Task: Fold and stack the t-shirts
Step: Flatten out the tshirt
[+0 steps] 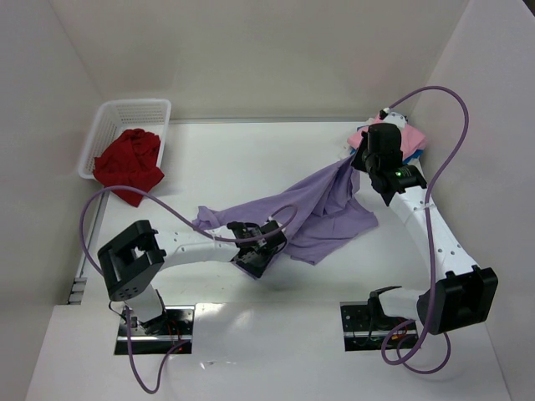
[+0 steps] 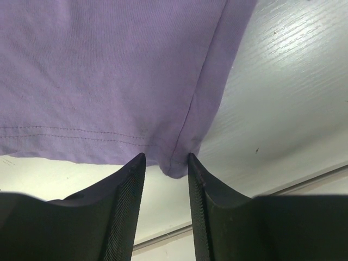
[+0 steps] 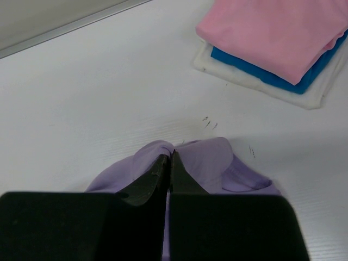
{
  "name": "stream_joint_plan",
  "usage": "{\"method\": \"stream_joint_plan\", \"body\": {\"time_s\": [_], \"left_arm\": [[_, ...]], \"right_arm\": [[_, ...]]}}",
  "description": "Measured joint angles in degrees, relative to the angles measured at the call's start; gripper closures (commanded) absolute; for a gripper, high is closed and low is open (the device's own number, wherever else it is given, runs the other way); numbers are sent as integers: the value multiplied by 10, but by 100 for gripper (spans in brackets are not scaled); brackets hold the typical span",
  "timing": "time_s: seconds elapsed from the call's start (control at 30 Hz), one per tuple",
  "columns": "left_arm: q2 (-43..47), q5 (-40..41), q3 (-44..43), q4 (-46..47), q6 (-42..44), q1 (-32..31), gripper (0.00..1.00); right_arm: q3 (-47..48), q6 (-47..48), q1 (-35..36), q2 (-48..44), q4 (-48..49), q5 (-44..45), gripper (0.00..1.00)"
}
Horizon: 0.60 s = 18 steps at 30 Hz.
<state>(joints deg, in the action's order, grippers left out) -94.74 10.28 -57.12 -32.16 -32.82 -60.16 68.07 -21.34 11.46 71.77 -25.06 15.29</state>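
I've got the white table [image 1: 242, 159] bearing a lattice basket [image 1: 134, 103] far left, the lavender shirt [image 1: 334, 213] partly across its middle, and a folded stack [image 3: 272, 38] far right.

The basket [image 1: 125, 113] is sitting at the far corner of the table [image 1: 251, 159], well away from the left claw [image 1: 276, 230], up and to its left. A folded white cloth [image 3: 321, 95] is lying ahead of the right claw [image 3: 169, 159], a little to its right, not touching it.

Shirt [image 1: 326, 209] centre; basket [image 1: 138, 104] left; stack [image 1: 414, 134] right.
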Motion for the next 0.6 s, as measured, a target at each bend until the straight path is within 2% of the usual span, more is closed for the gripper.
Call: {"method": "stream_joint_plan", "body": {"time_s": [0.33, 0.53, 0.6], "left_arm": [[-15, -5, 0, 2, -4, 0, 51], [-18, -12, 0, 7, -5, 0, 67], [-18, -12, 0, 7, -4, 0, 69]], "right_arm": [[-2, 0, 0, 0, 3, -1, 100], [-3, 0, 0, 0, 5, -1, 100], [-3, 0, 0, 0, 6, -1, 100]]}}
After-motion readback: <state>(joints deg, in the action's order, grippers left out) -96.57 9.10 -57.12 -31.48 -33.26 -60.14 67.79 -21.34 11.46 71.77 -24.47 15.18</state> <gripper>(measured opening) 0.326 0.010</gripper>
